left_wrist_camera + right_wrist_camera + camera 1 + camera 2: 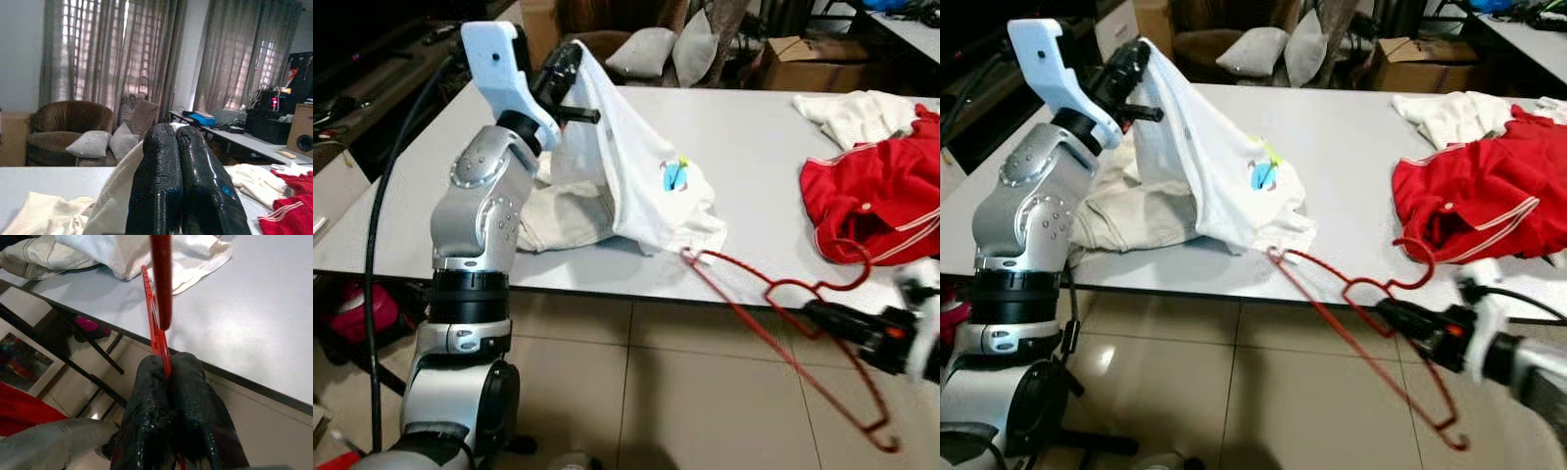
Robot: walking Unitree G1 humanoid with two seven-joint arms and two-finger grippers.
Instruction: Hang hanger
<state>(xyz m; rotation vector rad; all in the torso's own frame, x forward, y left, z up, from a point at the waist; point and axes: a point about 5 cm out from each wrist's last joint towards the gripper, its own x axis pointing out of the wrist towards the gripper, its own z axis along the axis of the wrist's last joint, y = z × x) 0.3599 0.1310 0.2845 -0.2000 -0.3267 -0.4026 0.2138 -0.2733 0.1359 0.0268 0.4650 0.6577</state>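
From the head views: a grey table (754,137) over pale floor tiles (636,392), its near edge crossing the picture, with armchair (597,39), cushions (646,51) and a cardboard box (803,61) behind the far edge. Left gripper (570,69) raised above the table's left part, fingers pinched tight on a white shirt (636,166), lifting it in a peak; shirt hem draped down to the near edge, a beige garment (563,211) lying flat under it. Red hanger (783,323) out past the table edge above the floor, one tip touching the shirt hem, hook curling up near a red garment (871,191) on the right. Right gripper (818,318) low off the edge, fingers clamped on the hanger's neck. From the left wrist: fingers (161,186) pressed together with white cloth alongside, curtains (122,49) and a second table (244,139) beyond. From the right wrist: fingertips (151,382) closed on the thin red wire, table edge running diagonally, open tile below.
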